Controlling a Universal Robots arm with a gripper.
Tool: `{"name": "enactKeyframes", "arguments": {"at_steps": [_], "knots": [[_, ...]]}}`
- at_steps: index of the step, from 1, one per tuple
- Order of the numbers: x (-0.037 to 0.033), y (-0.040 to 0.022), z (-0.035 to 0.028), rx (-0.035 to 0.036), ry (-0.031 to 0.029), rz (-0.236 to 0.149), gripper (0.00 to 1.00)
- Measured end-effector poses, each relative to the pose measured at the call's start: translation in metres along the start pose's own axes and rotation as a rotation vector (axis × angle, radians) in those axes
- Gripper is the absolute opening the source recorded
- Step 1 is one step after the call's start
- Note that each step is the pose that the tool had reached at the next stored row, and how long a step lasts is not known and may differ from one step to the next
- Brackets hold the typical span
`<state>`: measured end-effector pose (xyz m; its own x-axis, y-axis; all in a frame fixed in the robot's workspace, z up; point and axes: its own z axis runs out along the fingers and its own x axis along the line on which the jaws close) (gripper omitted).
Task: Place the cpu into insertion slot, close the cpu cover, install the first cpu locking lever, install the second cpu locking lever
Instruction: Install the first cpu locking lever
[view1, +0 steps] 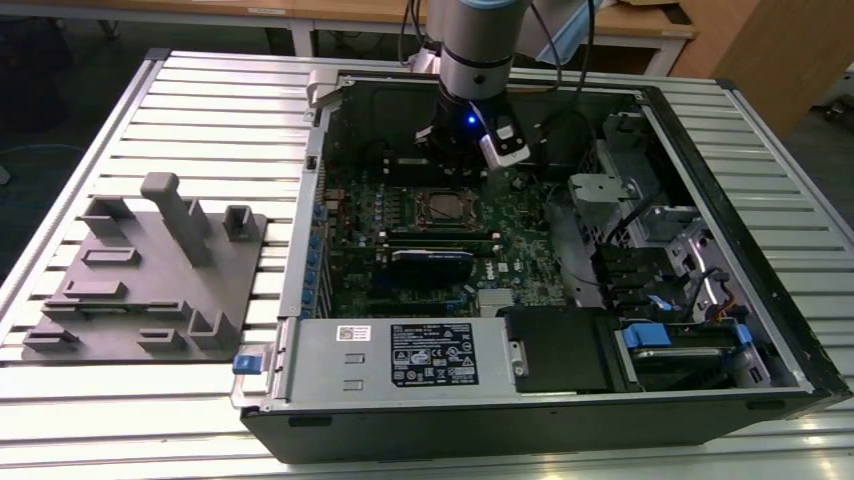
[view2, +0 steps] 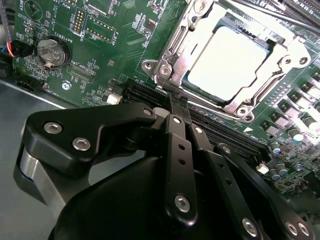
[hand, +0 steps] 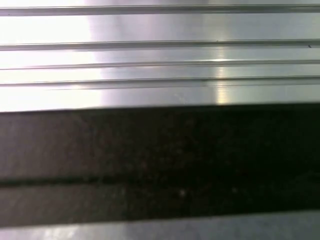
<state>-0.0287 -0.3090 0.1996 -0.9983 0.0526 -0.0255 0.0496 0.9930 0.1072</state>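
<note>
While my arm hangs inside the open computer case (view1: 787, 330), the work stands between seating the chip and fastening it. Reading the exterior view from its left to its right: a grey fixture block (view1: 140, 275) lies on the slatted metal table (view1: 80, 400); next comes the green circuit board (view1: 400, 215) with the insertion slot (view1: 438, 208) near its middle; my gripper (view1: 491, 160) hovers just beyond the slot, toward the far wall of the case; drive bays and cables (view1: 667, 260) fill the case's remaining side.

In the second wrist view the cpu (view2: 227, 57) lies flat in the insertion slot, its pale metal top showing through the window of the cpu cover (view2: 172, 52), which appears to be lowered around it (a judgement, since glare hides part of the frame). My gripper (view2: 177, 107) points at the edge of the socket toward the far wall of the case with its fingers drawn together, tips meeting, and nothing between them.

I judge the step in hand to be the first locking lever; whether either lever is already latched I cannot tell. Such a lever calls for a narrow, firm push down and under its hook, without grazing the memory slots just beside the socket.

The first wrist view shows ribbed bright metal above a dark band. Beyond the table stand wooden desks (view1: 641, 25) on a dark floor.
</note>
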Motion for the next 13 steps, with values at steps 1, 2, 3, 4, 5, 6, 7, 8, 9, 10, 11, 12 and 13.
{"name": "enactKeyframes", "arguments": {"at_steps": [1, 2, 3, 4, 5, 6, 7, 8, 9, 10, 11, 12, 13], "knots": [[0.0000, 0.0000, 0.0000, -0.0001, -0.0001, 0.000, 0.10], [0.0000, 0.0000, 0.0000, -0.0001, -0.0001, 0.000, 0.10], [-0.0001, 0.0000, 0.0000, 0.0005, 0.0000, 0.000, 0.10], [-0.0002, 0.0000, 0.0001, 0.0007, 0.0000, 0.000, 0.10], [-0.0003, 0.0000, 0.0001, 0.0008, 0.0001, 0.000, 0.10], [-0.0003, 0.0000, 0.0002, 0.0009, 0.0000, 0.000, 0.10], [-0.0003, 0.0000, 0.0003, 0.0009, -0.0001, 0.000, 0.10], [-0.0003, 0.0000, 0.0003, 0.0010, -0.0001, 0.000, 0.10], [-0.0004, 0.0000, 0.0003, 0.0010, 0.0000, 0.000, 0.10], [-0.0004, -0.0001, 0.0004, 0.0010, -0.0001, 0.000, 0.10], [-0.0004, -0.0001, 0.0004, 0.0010, -0.0001, 0.000, 0.10], [-0.0005, -0.0001, 0.0005, 0.0010, -0.0001, 0.000, 0.10], [-0.0005, -0.0001, 0.0006, 0.0011, -0.0001, 0.000, 0.10]]}}
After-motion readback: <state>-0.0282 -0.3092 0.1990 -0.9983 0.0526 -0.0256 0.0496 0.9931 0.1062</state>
